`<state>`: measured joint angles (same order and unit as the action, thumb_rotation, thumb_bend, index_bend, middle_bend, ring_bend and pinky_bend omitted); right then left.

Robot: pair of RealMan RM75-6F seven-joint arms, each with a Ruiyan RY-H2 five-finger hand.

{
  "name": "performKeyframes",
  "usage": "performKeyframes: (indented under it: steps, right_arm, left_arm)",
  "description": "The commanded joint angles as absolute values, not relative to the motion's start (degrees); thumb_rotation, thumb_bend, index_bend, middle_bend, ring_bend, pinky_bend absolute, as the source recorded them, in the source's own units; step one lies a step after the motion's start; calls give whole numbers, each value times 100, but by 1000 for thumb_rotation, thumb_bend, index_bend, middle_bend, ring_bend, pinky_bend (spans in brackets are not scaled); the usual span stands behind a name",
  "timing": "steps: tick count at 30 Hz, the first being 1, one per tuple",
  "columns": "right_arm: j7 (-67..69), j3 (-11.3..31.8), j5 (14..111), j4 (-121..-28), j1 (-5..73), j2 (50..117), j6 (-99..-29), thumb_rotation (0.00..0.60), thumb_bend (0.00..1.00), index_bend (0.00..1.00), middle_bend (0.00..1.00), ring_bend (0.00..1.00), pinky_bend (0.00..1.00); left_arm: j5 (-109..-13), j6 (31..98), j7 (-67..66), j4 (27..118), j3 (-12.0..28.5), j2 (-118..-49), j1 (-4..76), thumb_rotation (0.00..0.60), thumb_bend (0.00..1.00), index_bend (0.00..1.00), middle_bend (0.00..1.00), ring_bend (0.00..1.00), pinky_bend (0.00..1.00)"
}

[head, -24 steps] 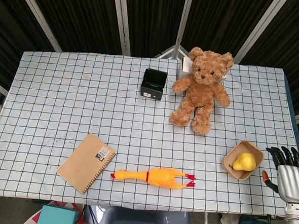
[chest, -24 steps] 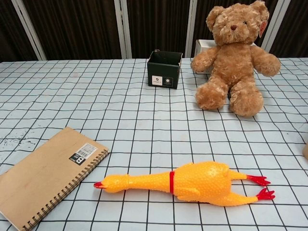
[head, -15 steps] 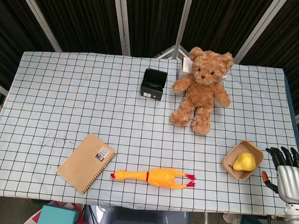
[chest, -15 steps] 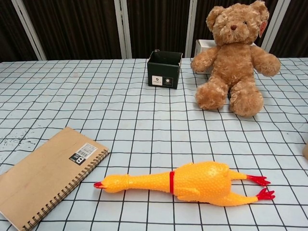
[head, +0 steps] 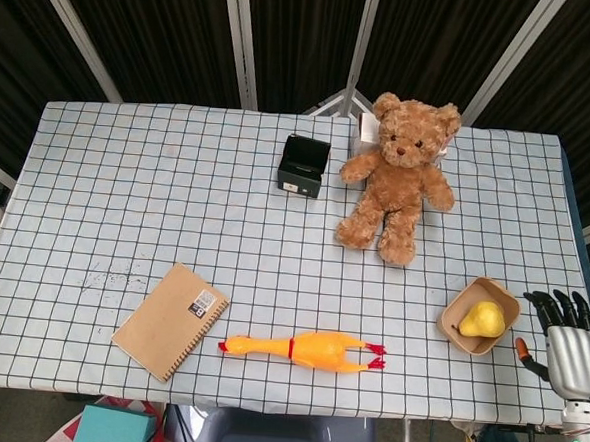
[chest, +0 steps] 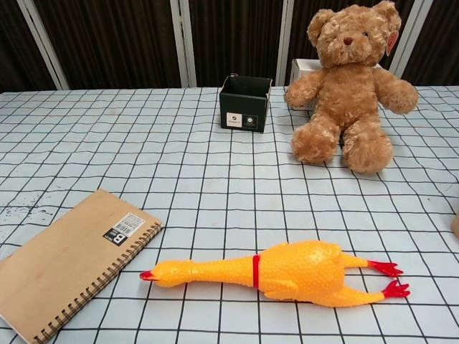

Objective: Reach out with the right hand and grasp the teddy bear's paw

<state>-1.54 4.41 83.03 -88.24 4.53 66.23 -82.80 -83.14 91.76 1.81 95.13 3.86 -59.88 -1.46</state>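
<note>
A brown teddy bear (head: 401, 174) sits upright at the back of the checked table, facing forward, also in the chest view (chest: 351, 82). Its arms spread to both sides, with one paw (head: 441, 197) on the right and the other (head: 351, 169) on the left. My right hand (head: 566, 336) hangs off the table's front right corner, fingers apart and holding nothing, far from the bear. The chest view does not show it. My left hand shows only a fingertip, at the left edge of the head view.
A small dark box (head: 303, 165) stands left of the bear and a white box (head: 364, 138) behind it. A cardboard bowl (head: 467, 330) with a pear (head: 482, 319) lies near my right hand. A rubber chicken (head: 304, 349) and a notebook (head: 171, 321) lie along the front.
The orange fingertip of my left hand at the left edge of the head view has not moved. The right hand and the table objects have stayed in place.
</note>
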Motion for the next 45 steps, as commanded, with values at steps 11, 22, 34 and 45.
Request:
performKeyframes:
  steps: [11, 22, 34, 45]
  right_arm:
    - [1278, 756, 7937, -8740, 1370, 6454, -6661, 600, 361, 210, 204, 106, 0]
    - [2050, 1856, 5855, -7691, 2770, 6971, -4560, 600, 354, 210, 203, 110, 0]
    - [1488, 2293, 3928, -6090, 3848, 7823, -3436, 600, 296, 199, 204, 120, 0]
    - [1123, 2457, 3010, -5641, 4413, 8419, -3399, 600, 294, 197, 203, 120, 0]
  left_arm:
    - [-8267, 9082, 49, 9544, 395, -6016, -107, 600, 269, 213, 0, 0, 135]
    - [-8021, 9027, -197, 9596, 486, -6076, -85, 600, 269, 213, 0, 0, 135]
    - [-7750, 8895, -398, 9609, 595, -6126, -13, 600, 268, 213, 0, 0, 135]
    - [-7677, 8859, -303, 9589, 625, -6085, -15, 600, 269, 213, 0, 0, 135]
